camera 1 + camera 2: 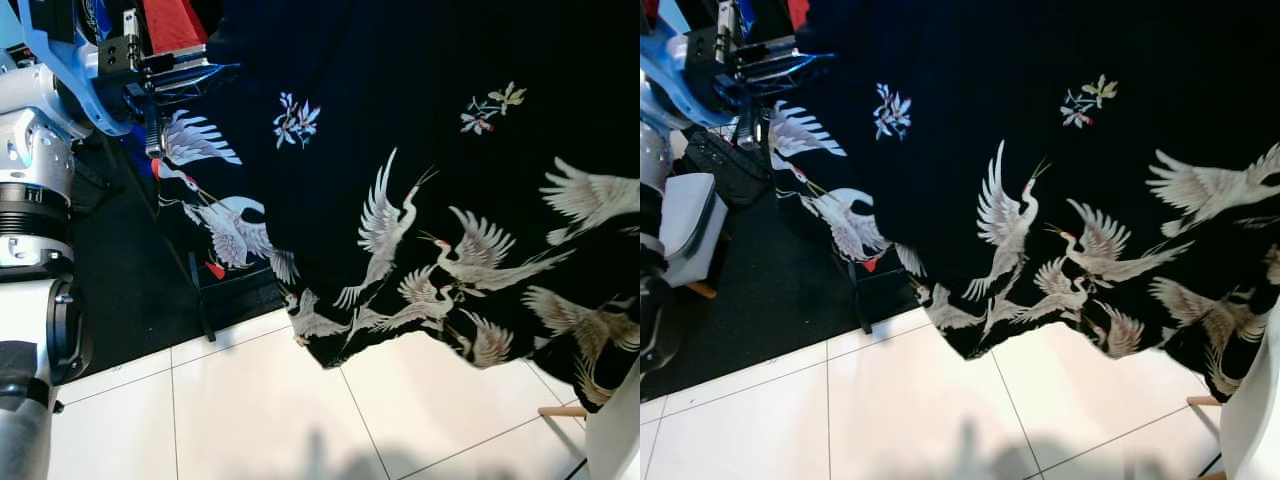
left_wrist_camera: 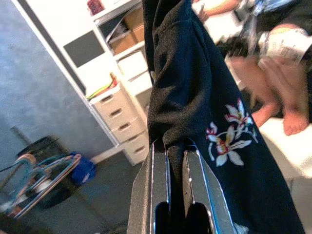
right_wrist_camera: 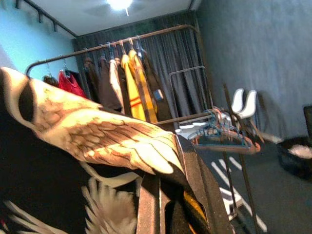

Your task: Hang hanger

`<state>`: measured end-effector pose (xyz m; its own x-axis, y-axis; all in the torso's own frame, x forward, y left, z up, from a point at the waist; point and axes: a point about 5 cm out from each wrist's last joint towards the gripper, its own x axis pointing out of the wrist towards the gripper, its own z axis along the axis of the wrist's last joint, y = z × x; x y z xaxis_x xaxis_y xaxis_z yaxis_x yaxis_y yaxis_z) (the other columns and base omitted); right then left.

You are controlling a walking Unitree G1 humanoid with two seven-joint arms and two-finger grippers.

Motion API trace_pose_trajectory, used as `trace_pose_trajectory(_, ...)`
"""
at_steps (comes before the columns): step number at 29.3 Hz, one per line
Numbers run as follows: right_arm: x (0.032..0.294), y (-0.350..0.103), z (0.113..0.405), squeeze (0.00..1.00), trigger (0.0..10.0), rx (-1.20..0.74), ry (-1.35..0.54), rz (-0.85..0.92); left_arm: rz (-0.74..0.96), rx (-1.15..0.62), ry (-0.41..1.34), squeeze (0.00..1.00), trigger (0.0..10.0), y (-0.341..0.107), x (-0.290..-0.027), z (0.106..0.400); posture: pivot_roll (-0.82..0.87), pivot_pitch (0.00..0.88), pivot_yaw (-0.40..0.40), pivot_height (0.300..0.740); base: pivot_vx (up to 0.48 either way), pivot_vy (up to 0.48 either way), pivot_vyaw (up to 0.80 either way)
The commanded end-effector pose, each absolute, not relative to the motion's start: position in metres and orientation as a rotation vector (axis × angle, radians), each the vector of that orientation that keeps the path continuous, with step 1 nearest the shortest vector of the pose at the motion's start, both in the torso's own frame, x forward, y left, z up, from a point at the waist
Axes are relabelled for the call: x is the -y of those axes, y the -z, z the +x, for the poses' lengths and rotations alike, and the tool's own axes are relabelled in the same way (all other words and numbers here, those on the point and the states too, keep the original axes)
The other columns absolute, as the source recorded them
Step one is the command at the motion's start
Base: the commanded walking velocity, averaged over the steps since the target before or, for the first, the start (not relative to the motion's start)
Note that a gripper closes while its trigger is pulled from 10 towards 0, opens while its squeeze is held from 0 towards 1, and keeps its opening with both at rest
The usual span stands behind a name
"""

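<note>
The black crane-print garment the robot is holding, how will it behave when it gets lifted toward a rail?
The black crane-print garment will likely be floppy: it drapes in loose folds with an uneven hem. It is probably light, since the left gripper holds a bunched fold between narrow fingers. The thin cloth might slide through that pinch.

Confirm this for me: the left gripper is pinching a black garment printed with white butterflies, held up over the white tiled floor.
Not quite. The print is white cranes, not butterflies, plain in the left eye view. The rest holds: the left gripper is shut on the black garment, which hangs above the white tiled floor.
</note>
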<state>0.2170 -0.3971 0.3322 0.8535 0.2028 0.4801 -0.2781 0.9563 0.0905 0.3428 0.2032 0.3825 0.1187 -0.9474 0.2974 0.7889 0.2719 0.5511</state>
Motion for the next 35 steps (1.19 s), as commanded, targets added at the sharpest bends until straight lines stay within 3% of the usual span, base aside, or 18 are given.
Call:
trace_pose_trajectory(1, 0.392, -0.324, 0.224, 1.0, 10.0, 0.465, -0.235, 0.17, 0.243, 0.707, 1.312, 0.0, 8.1, -0.384, -0.207, 0.339, -0.07, 0.032, 0.08, 0.74, 0.0, 0.0, 0.0)
trace_pose_trajectory(8, 0.39, -0.306, 0.23, 1.0, 10.0, 0.435, -0.204, 0.197, 0.21, 0.699, 1.321, 0.0, 8.1, -0.378, -0.207, 0.338, -0.07, 0.027, 0.078, 0.74, 0.0, 0.0, 0.0)
trace_pose_trajectory(14, 0.401, -0.255, 0.24, 1.0, 10.0, 0.241, -0.015, 0.172, 0.213, 0.655, 1.281, 0.0, 7.9, -0.363, -0.211, 0.341, -0.06, 0.027, 0.075, 0.74, 0.0, 0.0, 0.0)
trace_pose_trajectory(19, 0.404, -0.248, 0.241, 1.0, 10.0, 0.208, 0.024, 0.167, 0.21, 0.655, 1.278, 0.0, 7.9, -0.363, -0.211, 0.34, -0.06, 0.026, 0.074, 0.74, 0.0, 0.0, 0.0)
trace_pose_trajectory(22, 0.412, -0.245, 0.239, 1.0, 10.0, 0.192, 0.089, 0.173, 0.215, 0.649, 1.273, 0.0, 7.7, -0.363, -0.212, 0.34, -0.06, 0.027, 0.07, 0.74, 0.0, 0.0, 0.0)
trace_pose_trajectory(24, 0.434, -0.252, 0.231, 1.0, 10.0, 0.215, 0.199, 0.173, 0.25, 0.616, 1.254, 0.0, 7.6, -0.358, -0.214, 0.341, -0.06, 0.026, 0.067, 0.74, 0.0, 0.0, 0.0)
trace_pose_trajectory(28, 0.441, -0.269, 0.226, 1.0, 10.0, 0.278, 0.196, 0.173, 0.289, 0.575, 1.246, 0.0, 7.4, -0.352, -0.212, 0.343, -0.07, 0.029, 0.07, 0.74, 0.0, 0.0, 0.0)
trace_pose_trajectory(30, 0.424, -0.313, 0.221, 1.0, 10.0, 0.423, -0.031, 0.149, 0.357, 0.499, 1.254, 0.0, 7.4, -0.336, -0.206, 0.347, -0.08, 0.025, 0.068, 0.74, 0.0, 0.0, 0.0)
trace_pose_trajectory(31, 0.424, -0.313, 0.221, 1.0, 10.0, 0.423, -0.031, 0.149, 0.357, 0.499, 1.254, 0.0, 7.4, -0.336, -0.206, 0.347, -0.08, 0.025, 0.068, 0.74, 0.0, 0.0, 0.0)
trace_pose_trajectory(32, 0.405, -0.333, 0.218, 1.0, 10.0, 0.479, -0.207, 0.132, 0.393, 0.467, 1.265, 0.0, 7.4, -0.329, -0.201, 0.348, -0.09, 0.019, 0.068, 0.74, 0.0, 0.0, 0.0)
trace_pose_trajectory(34, 0.405, -0.333, 0.218, 1.0, 10.0, 0.479, -0.207, 0.132, 0.393, 0.467, 1.265, 0.0, 7.4, -0.329, -0.201, 0.348, -0.09, 0.019, 0.068, 0.74, 0.0, 0.0, 0.0)
trace_pose_trajectory(35, 0.385, -0.347, 0.216, 0.56, 10.0, 0.495, -0.372, 0.103, 0.446, 0.432, 1.281, 0.0, 7.5, -0.322, -0.196, 0.349, -0.09, 0.012, 0.07, 0.74, 0.0, 0.0, 0.0)
